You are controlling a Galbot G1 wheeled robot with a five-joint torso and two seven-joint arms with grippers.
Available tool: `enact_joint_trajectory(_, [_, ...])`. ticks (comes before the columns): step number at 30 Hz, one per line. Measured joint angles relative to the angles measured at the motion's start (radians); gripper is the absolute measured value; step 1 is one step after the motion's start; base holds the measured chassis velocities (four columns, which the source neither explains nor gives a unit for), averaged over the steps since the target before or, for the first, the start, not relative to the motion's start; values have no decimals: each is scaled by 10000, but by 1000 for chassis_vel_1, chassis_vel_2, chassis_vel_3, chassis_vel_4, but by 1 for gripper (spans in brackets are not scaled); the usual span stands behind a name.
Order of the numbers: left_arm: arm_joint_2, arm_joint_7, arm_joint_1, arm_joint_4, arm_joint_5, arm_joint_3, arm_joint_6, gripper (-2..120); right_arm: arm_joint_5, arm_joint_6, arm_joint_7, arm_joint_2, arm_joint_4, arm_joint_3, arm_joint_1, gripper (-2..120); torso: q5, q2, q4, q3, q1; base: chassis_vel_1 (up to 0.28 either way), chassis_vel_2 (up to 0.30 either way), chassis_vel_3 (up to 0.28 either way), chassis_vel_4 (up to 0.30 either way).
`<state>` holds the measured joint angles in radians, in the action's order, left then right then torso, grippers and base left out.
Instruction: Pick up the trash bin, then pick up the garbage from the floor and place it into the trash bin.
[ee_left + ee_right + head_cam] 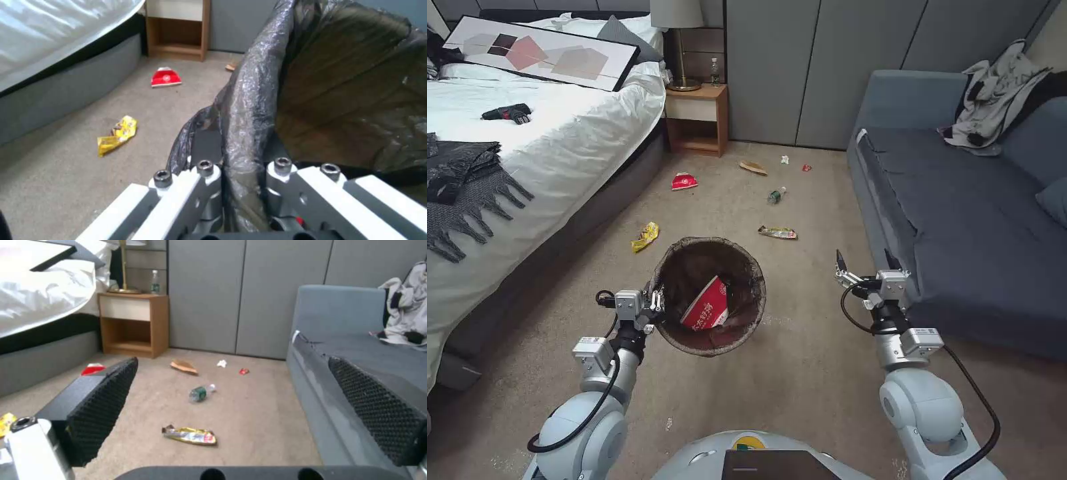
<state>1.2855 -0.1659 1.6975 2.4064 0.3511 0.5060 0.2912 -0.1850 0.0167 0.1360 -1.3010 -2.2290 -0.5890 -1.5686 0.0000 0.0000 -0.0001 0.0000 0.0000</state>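
Crinkly dark plastic, shiny and full of folds, lines the trash bin (pixel 710 297), a small round bucket held up off the floor (pixel 800 393) by its rim. Clamped tight on that rim and its bag: the left gripper (pixel 654 308), seen close in the left wrist view pinching the folded plastic (pixel 242 133). Already inside the bin: one red and white packet (pixel 707 305), flat and a bit bent. So the first part looks done, and one piece looks put away. Still lots left on the soft tan carpet. Just beyond the bin toward the bed (pixel 560 133): a crumpled yellow wrapper (pixel 645 237). Farther past the bin on that same side: a folded red packet (pixel 684 181). Past the bin toward the sofa (pixel 960 200): a shiny foil wrapper (pixel 778 232), squashed and wrinkly. Beyond that: a little clear bottle with a green label (pixel 776 195), lying on its side and likely to roll. Farthest from the bin, near the wooden nightstand (pixel 697 117): a flat brown scrap (pixel 753 168), a tiny white paper ball (pixel 785 159) and a small red bit (pixel 806 168). Off to the sofa side of the bin, up in the air: the right gripper (pixel 867 263), bumpy black pads (pixel 100 406) wide apart and holding nothing.
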Motion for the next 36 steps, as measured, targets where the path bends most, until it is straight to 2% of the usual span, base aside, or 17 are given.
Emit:
enact_joint_trajectory(9, [-16,9,7,31,6,19,-6,7,-6,-2,24,-137,-52,46,-60,100,0,0,1,0,0,-29,19,34,-17])
enact_joint_trajectory(21, [-12,263,60,84,11,35,-351,7,22,-46,57,-165,-124,49,-150,100,1,0,0,1,0,-142,132,131,-134])
enact_joint_trajectory(36, [1,293,81,85,-12,34,-360,7,46,-67,38,-165,-124,56,-188,100,-1,0,-2,1,0,-120,126,118,-132])
